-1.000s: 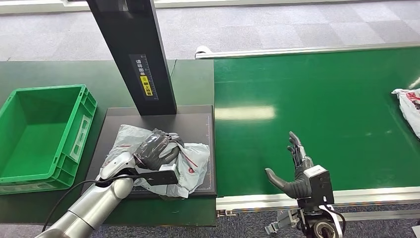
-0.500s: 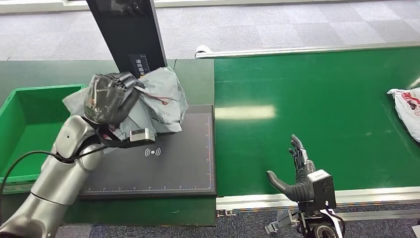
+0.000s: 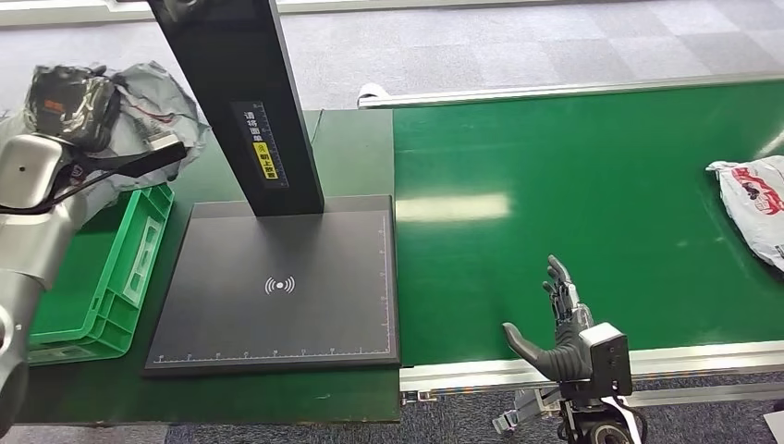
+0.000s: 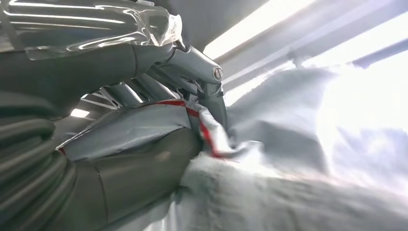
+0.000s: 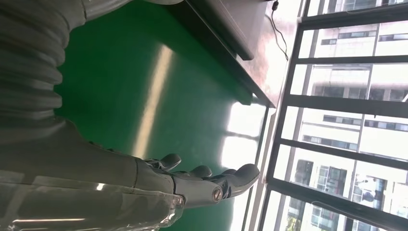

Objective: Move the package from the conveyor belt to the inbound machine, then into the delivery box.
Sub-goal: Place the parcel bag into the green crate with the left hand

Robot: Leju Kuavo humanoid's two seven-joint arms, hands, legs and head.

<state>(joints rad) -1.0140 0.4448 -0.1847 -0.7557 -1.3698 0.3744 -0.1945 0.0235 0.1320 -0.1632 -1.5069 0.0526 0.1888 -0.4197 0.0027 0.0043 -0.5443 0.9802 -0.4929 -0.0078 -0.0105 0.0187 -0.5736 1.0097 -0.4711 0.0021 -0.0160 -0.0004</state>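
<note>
Package [image 3: 148,102]: grey bag, held aloft at the far end of the green delivery box [image 3: 111,277], seemingly above its far edge.
Left hand [image 3: 69,102]: arm bent and raised high, fingers [image 4: 144,91] clamped on the crumpled package.
Right hand [image 3: 555,324]: low at the near edge of the conveyor belt [image 3: 573,194], palm upright, fingers apart, thumb out, holding nothing.
Inbound machine [image 3: 277,277]: black plate bare.

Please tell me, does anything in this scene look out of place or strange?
Nothing looks damaged or spilled. The left hand holds the crumpled grey package high beside the green box, and another package lies at the conveyor belt's right edge.
</note>
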